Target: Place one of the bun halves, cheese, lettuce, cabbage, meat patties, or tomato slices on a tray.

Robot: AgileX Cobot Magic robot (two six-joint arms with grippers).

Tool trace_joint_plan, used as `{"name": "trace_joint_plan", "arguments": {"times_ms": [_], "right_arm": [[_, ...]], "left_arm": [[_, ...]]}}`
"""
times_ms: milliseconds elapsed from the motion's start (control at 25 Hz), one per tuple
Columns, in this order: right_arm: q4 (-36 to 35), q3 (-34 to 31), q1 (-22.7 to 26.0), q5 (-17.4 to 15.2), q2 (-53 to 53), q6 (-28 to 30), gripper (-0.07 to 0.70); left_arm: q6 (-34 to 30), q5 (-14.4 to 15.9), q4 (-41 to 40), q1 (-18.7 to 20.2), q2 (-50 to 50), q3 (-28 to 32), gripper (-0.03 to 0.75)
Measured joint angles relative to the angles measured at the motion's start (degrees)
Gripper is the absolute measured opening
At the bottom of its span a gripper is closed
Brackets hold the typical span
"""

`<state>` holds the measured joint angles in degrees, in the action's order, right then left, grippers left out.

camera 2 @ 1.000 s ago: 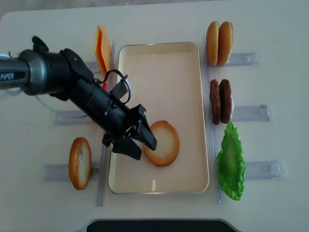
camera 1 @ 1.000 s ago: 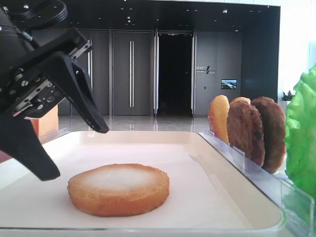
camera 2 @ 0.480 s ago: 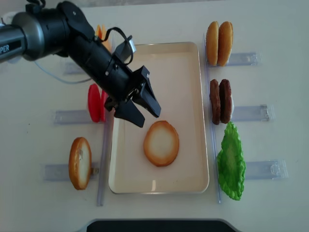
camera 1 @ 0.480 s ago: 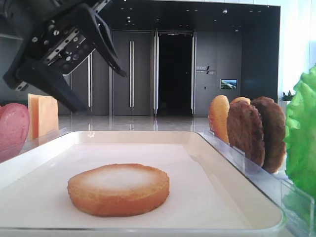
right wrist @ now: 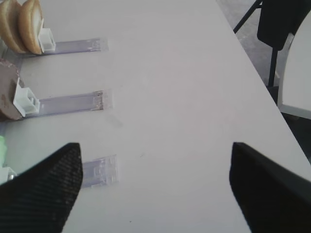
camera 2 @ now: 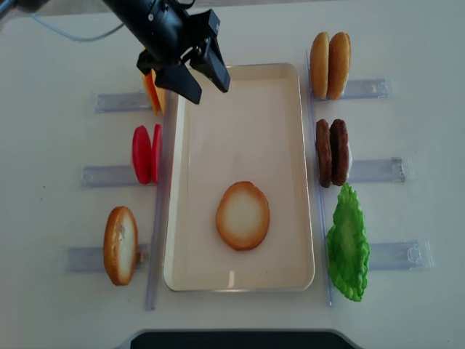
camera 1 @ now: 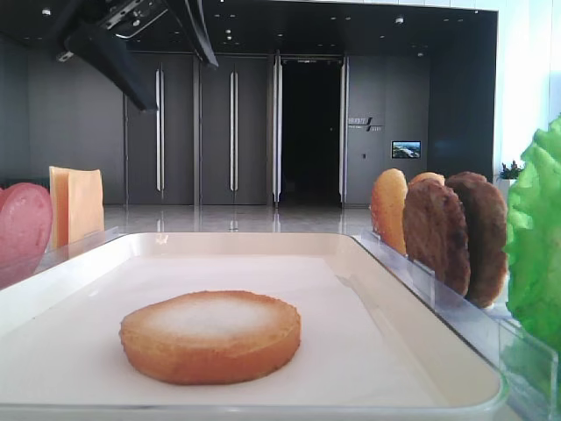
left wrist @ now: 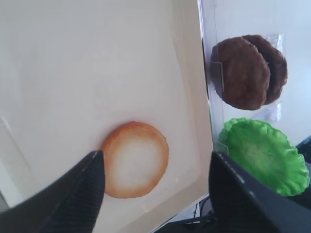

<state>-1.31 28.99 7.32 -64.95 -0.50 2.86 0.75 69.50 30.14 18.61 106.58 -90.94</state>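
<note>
Low front view: one bun half (camera 1: 210, 337) lies flat, pale face up, on the tray (camera 1: 412, 351). My left gripper (camera 1: 166, 48) hangs high at top left, fingers apart, empty. Tomato slices (camera 1: 24, 225) and cheese (camera 1: 75, 204) stand at left. Two more bun halves (camera 1: 390, 209), meat patties (camera 1: 456, 235) and lettuce (camera 1: 536, 237) stand at right.

Right wrist view: my right gripper (right wrist: 155, 189) shows two dark fingertips set wide apart over the bare table (right wrist: 170, 97), holding nothing. Clear racks (right wrist: 73, 103) lie at left.

Left wrist view: my left fingers (left wrist: 77, 194) stand wide, well above the bun half (left wrist: 134, 159). Patties (left wrist: 248, 71) and lettuce (left wrist: 262, 155) lie beyond the tray's rim (left wrist: 192, 87).

Overhead view: left gripper (camera 2: 202, 78) is over the tray's far left corner (camera 2: 190, 73), just beside the cheese (camera 2: 151, 93). The bun half (camera 2: 243, 215) lies inside the tray, nearer its front. A fourth bun half (camera 2: 120, 245) stands in the front left rack.
</note>
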Motion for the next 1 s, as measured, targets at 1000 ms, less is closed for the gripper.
{"name": "trace_joint_plan", "arguments": {"times_ms": [1000], "right_arm": [[0.0,0.0,0.0,0.0,0.0,0.0,0.584]], "left_arm": [[6.6,0.9,-28.8,-11.7,0.1,-9.0,0.510]]}}
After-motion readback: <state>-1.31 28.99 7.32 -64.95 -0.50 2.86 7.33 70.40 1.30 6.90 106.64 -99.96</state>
